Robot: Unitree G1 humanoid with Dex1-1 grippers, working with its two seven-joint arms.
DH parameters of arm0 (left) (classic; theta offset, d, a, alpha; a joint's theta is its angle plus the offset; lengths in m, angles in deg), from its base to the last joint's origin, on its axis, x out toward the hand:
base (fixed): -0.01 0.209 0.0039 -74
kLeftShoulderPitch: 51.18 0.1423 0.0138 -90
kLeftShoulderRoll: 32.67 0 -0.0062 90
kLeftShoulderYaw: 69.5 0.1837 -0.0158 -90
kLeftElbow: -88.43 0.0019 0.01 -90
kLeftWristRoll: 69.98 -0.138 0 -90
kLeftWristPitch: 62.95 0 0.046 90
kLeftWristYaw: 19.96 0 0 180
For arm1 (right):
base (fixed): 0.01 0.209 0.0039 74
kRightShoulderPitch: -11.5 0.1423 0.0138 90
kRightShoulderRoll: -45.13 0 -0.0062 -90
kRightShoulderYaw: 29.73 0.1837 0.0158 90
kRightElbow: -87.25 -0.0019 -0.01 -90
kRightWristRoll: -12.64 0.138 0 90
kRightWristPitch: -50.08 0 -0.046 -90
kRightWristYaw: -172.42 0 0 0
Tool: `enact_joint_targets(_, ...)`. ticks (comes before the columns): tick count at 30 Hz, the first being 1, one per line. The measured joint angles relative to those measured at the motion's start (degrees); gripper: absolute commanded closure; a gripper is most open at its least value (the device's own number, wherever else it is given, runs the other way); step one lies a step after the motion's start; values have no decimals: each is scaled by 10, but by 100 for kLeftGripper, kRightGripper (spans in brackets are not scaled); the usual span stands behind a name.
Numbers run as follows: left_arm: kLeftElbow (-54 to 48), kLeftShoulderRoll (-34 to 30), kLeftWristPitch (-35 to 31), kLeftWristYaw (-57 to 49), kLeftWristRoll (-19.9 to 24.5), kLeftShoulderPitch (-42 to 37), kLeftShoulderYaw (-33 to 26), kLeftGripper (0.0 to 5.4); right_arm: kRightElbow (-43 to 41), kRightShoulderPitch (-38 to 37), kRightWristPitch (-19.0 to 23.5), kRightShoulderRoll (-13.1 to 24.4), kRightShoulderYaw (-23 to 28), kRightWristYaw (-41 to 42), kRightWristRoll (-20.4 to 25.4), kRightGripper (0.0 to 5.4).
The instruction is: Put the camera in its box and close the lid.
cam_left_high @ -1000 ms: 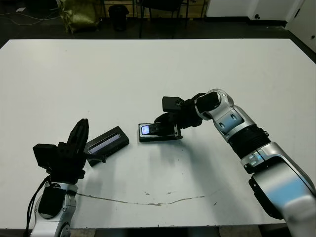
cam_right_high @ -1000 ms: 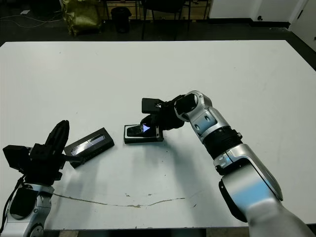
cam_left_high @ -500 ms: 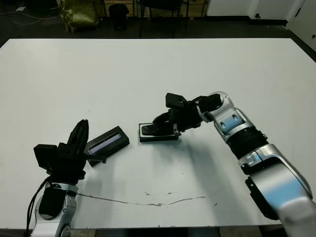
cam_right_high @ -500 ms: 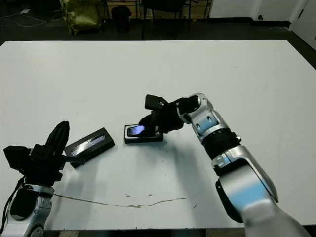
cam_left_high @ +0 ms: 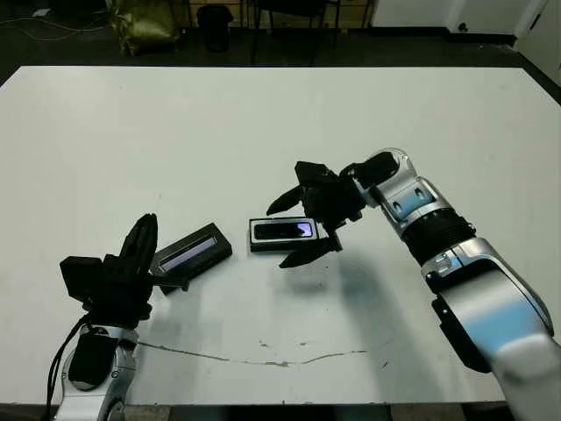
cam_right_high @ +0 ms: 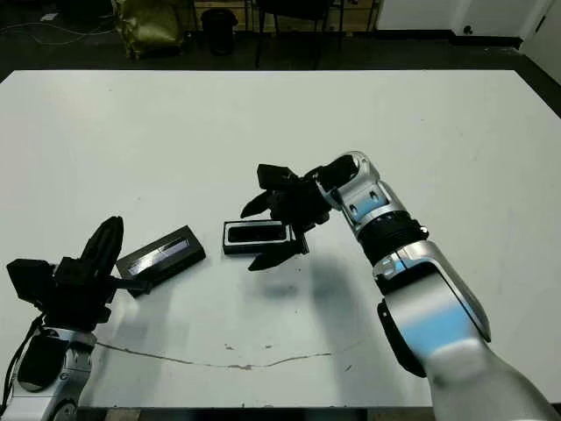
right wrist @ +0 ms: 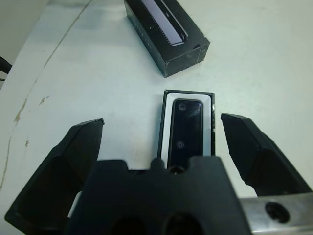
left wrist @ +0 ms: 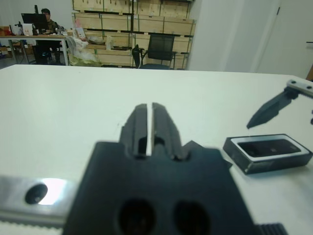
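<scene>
The camera [right wrist: 185, 131] lies flat inside the box [cam_left_high: 282, 232], glossy face up, framed by the tray's white lining. The box sits on the white table [cam_left_high: 263, 123], near its middle. The right tool [cam_left_high: 295, 230] hangs just above the box with its two black fingers spread wide, one on the far side of the tray and one on the near side; it holds nothing and does not touch the box or the camera. In the right wrist view the two fingers stand well apart on either side of the tray, with the camera plainly visible between them.

The lid [cam_left_high: 191, 251] rests on the table to the robot's left of the box, apart from it and turned at an angle, its greyish-lilac panel facing up. It is not on the box.

The left tool [cam_left_high: 140, 250] sits near the table's front left edge, just beside the lid's near end; whether it touches the lid I cannot tell. In the left wrist view its two fingers [left wrist: 139, 128] stand pressed almost together with only a thin slit between them, gripping nothing.

A thin dark crack [cam_left_high: 263, 360] runs across the table's front part. Beyond the table, the left wrist view shows an office chair [left wrist: 159, 51], wooden crates and a seated person [left wrist: 45, 19] at a desk.
</scene>
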State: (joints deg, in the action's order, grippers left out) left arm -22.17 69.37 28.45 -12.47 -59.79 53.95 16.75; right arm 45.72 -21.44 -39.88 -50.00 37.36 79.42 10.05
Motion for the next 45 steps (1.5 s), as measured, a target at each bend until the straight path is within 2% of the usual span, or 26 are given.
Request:
enact_joint_targets(3, 0, 0, 0, 0, 1, 0, 0, 540, -3, 6, 0, 8, 23, 1, 11, 1)
enact_joint_targets(7, -2, 0, 0, 0, 1, 0, 0, 540, -50, 11, 1, 29, 75, -16, 50, 1)
enact_joint_targets(8, -2, 0, 0, 0, 1, 0, 0, 540, -74, 10, 10, 36, 90, -32, 60, 1)
enact_joint_targets(11, -2, 0, 0, 0, 0, -1, 0, 540, -186, -11, 76, 57, 152, -122, 93, 22)
enact_joint_targets(14, -4, 0, -2, 0, 0, -1, -1, 540, -311, -74, 130, 64, 203, -227, 120, 84)
enact_joint_targets(17, -6, -1, -2, 1, 3, -1, -4, 540, -409, -166, 154, 63, 244, -317, 143, 154)
enact_joint_targets(20, -6, -5, 0, 6, 5, -3, -11, 540, -469, -235, 168, 67, 266, -366, 159, 223)
enact_joint_targets(24, -17, -11, -3, 9, 8, -3, -18, 540, -497, -303, 173, 81, 291, -372, 206, 316)
enact_joint_targets(26, -28, -15, -9, 10, 8, -1, -21, 540, -504, -342, 172, 81, 306, -384, 225, 365)
enact_joint_targets(30, -47, -29, -21, 16, 9, 4, -30, 540, -534, -432, 168, 81, 307, -414, 231, 457)
enact_joint_targets(34, -78, -54, -42, 38, 22, 11, -45, 540, -524, -482, 136, 79, 304, -402, 248, 539)
enact_joint_targets(38, -98, -84, -57, 72, 51, 22, -64, 540, -496, -513, 73, 63, 303, -388, 261, 539)
enact_joint_targets(41, -113, -125, -81, 123, 97, 32, -83, 540, -472, -523, 33, 58, 303, -387, 261, 539)
enact_joint_targets(43, -120, -168, -99, 169, 127, 34, -99, 519, -464, -529, 17, 58, 302, -392, 259, 540)
enact_joint_targets(45, -125, -209, -106, 206, 135, 36, -114, 481, -464, -530, 15, 57, 300, -403, 257, 540)
